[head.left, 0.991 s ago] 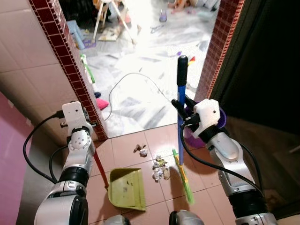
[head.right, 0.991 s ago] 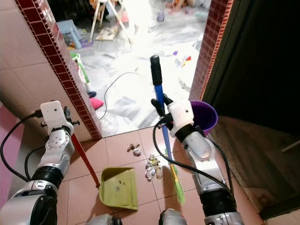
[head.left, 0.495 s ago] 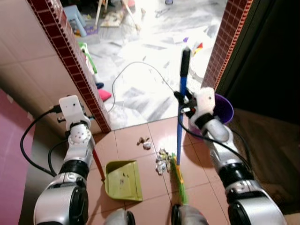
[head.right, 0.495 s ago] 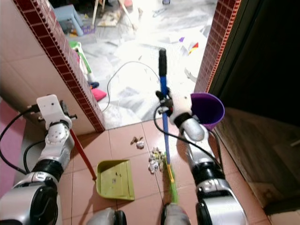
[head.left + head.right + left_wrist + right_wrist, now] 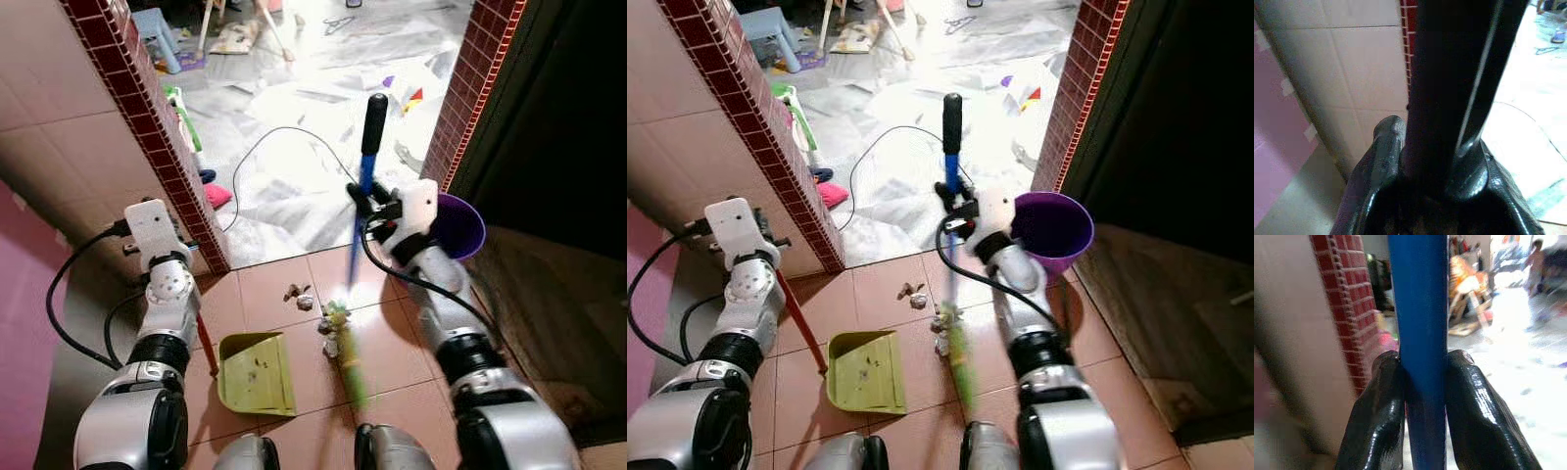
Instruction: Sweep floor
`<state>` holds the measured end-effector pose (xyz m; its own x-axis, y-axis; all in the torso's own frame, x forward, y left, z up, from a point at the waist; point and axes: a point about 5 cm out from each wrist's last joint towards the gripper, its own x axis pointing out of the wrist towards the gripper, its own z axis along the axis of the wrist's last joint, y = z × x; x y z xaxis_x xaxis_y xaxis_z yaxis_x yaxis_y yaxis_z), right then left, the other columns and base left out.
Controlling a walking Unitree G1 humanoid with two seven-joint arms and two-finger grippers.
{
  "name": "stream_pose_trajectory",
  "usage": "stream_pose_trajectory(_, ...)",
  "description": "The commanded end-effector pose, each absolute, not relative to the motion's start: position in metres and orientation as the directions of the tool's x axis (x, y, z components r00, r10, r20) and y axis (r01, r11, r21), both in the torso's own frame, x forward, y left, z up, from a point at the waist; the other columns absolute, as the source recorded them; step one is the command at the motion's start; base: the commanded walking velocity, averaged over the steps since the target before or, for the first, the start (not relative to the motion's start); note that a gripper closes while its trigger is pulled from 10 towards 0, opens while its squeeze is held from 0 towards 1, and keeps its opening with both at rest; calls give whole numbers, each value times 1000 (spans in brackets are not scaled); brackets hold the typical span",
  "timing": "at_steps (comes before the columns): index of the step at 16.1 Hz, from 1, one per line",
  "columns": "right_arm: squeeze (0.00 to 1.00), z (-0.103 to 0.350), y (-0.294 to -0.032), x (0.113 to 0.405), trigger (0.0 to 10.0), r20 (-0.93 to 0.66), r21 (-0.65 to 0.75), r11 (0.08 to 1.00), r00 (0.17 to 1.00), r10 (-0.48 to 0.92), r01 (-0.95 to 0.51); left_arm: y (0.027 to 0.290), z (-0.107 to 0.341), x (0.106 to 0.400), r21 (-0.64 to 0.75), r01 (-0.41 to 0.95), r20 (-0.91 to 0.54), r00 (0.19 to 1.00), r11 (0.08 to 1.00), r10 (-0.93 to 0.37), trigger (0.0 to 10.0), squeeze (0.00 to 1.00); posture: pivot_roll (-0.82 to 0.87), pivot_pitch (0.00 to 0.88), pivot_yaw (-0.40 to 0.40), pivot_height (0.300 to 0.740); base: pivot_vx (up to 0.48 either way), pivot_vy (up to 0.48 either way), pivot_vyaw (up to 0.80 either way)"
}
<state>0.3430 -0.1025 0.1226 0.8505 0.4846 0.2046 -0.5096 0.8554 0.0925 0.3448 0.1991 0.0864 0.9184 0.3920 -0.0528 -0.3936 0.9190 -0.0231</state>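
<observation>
Right wrist view shows the right gripper point(image 5: 1422, 382) with both black fingers point(image 5: 1376, 416) clenched on the blue broom handle point(image 5: 1420, 333). From the head camera, the broom point(image 5: 358, 235) stands tilted over the terracotta floor point(image 5: 411, 343), its green bristles point(image 5: 348, 348) blurred with motion and lying just beside the dustpan point(image 5: 257, 374). The litter pile point(image 5: 328, 328) sits between the bristles and the dustpan, with a few scraps point(image 5: 299, 294) a little beyond it toward the brick pillar point(image 5: 157, 137). The left gripper point(image 5: 1437, 161) is closed around a dark pole, which I take to be the dustpan's red handle point(image 5: 205, 345).

The broom looks light and stiff along the shaft, soft and springy only at the bristles, so a grip on the upper shaft just under the black cap suits it; the smooth tube could twist in a two-finger hold if pressed hard. The paper scraps are featherlight and may scatter.

Compared with half a second ago, the bristles have swung closer to the dustpan and the handle top leans further away from the purple bucket point(image 5: 458, 223); the pile has hardly moved.
</observation>
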Motion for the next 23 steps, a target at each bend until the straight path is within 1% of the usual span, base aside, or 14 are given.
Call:
stream_pose_trajectory(1, 0, 130, -92, 342, 10000, 258, 188, 812, 826, 501, -552, 195, 84, 346, -45, -387, -76, 920, 921, 383, 10000, 0, -110, 124, 63, 740, 0, 0, 0)
stream_pose_trajectory(4, 0, 128, -81, 337, 10000, 262, 275, 737, 785, 561, -618, 190, 87, 350, -64, -371, -76, 927, 926, 366, 10000, 0, -116, 110, 61, 740, 0, 0, 0)
stream_pose_trajectory(5, 0, 129, -83, 338, 10000, 268, 287, 733, 787, 556, -616, 190, 88, 350, -67, -370, -78, 928, 926, 365, 10000, 0, -117, 104, 60, 740, 0, 0, 0)
stream_pose_trajectory(7, 0, 137, -88, 340, 10000, 281, 257, 742, 782, 556, -619, 191, 89, 352, -75, -371, -80, 928, 926, 365, 10000, 0, -121, 92, 59, 740, 0, 0, 0)
stream_pose_trajectory(9, 0, 151, -95, 343, 10000, 313, 171, 767, 772, 552, -618, 194, 89, 352, -83, -378, -85, 925, 922, 371, 10000, 0, -125, 80, 57, 740, 0, 0, 0)
stream_pose_trajectory(10, 0, 166, -101, 345, 10000, 344, 27, 797, 754, 560, -604, 197, 89, 352, -97, -381, -91, 923, 919, 373, 10000, 0, -130, 71, 57, 740, 0, 0, 0)
stream_pose_trajectory(14, 0, 187, -119, 347, 10000, 394, -77, 840, 758, 520, -536, 203, 93, 353, -132, -391, -76, 920, 911, 384, 10000, 0, -149, 46, 55, 740, 0, 0, 0)
stream_pose_trajectory(16, 0, 192, -129, 346, 10000, 399, -126, 858, 766, 504, -498, 208, 95, 354, -140, -404, -72, 915, 904, 398, 10000, 0, -155, 32, 53, 740, 0, 0, 0)
stream_pose_trajectory(17, 0, 191, -136, 345, 10000, 386, -181, 869, 779, 494, -461, 211, 98, 355, -149, -410, -63, 912, 900, 405, 10000, 0, -159, 19, 53, 740, 0, 0, 0)
stream_pose_trajectory(18, 0, 187, -142, 344, 10000, 367, -177, 874, 793, 486, -453, 215, 102, 355, -147, -429, -44, 903, 891, 427, 10000, 0, -163, 9, 53, 740, 0, 0, 0)
stream_pose_trajectory(19, 0, 173, -154, 339, 10000, 311, -164, 888, 832, 460, -430, 225, 116, 357, -137, -464, 21, 882, 875, 471, 10000, 0, -163, 0, 48, 740, 0, 0, 0)
stream_pose_trajectory(20, 0, 165, -159, 335, 10000, 285, -159, 895, 848, 447, -417, 228, 124, 358, -130, -477, 60, 871, 869, 487, 10000, 0, -159, 0, 46, 740, 0, 0, 0)
stream_pose_trajectory(22, 0, 154, -168, 328, 10000, 248, -159, 912, 879, 407, -378, 232, 138, 361, -178, -478, 103, 860, 860, 500, 10000, 0, -154, 0, 48, 740, 0, 0, 0)
stream_pose_trajectory(23, 0, 150, -171, 326, 10000, 230, -180, 913, 886, 402, -367, 233, 144, 362, -197, -472, 122, 858, 859, 499, 10000, 0, -151, 0, 48, 740, 0, 0, 0)
